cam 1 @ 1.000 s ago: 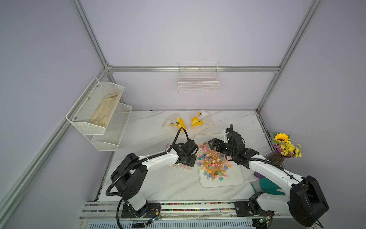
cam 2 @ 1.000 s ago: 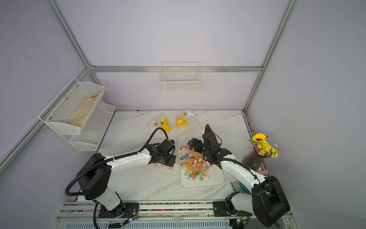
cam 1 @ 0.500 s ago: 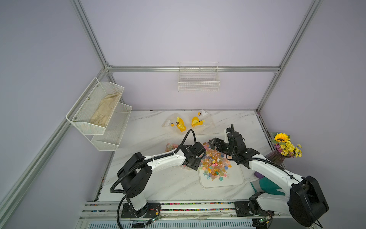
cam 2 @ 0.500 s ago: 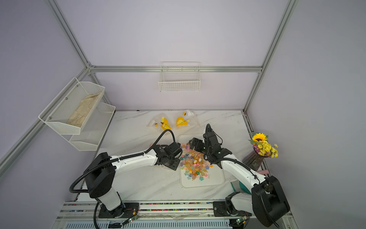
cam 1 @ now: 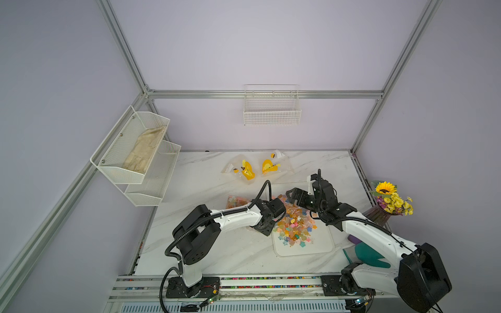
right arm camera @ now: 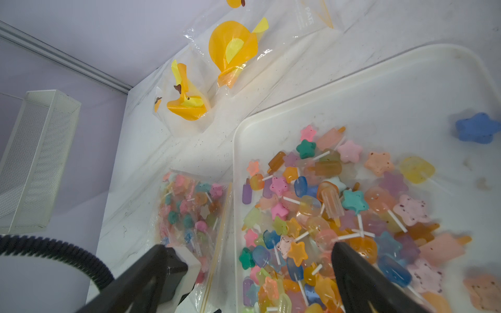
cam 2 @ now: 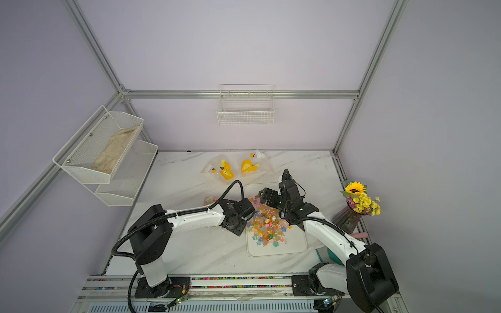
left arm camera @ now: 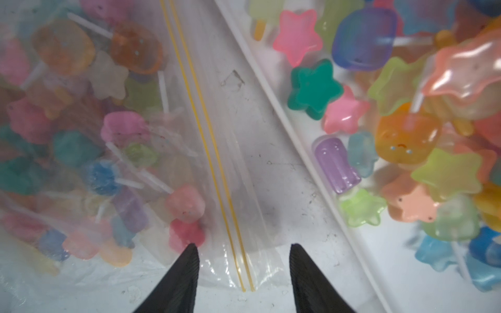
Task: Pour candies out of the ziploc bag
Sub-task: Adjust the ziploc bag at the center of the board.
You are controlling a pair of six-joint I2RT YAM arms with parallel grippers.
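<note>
The tray (cam 1: pixel 303 250) sits on the worktop (cam 1: pixel 238 257). A heap of candies (cam 1: pixel 294 225) lies on the tray, mostly on its left and middle part. Just left of the tray the ziploc bag (cam 1: pixel 236 202) lies flat, with more candies in it. The left end effector (left arm camera: pixel 244 249) is over the bag's zip edge, beside the tray's left rim. The right end effector (cam 1: pixel 292 195) hangs over the back of the tray. Behind the tray lie two other bags (cam 1: pixel 245 170). A wire basket (cam 1: pixel 272 118) is on the wall further back. Right of the tray stands a vase of flowers (cam 1: pixel 390 202). Far left of the tray, a wall rack (cam 1: pixel 151 187) has a cloth (cam 1: pixel 145 153) in its top shelf.
</note>
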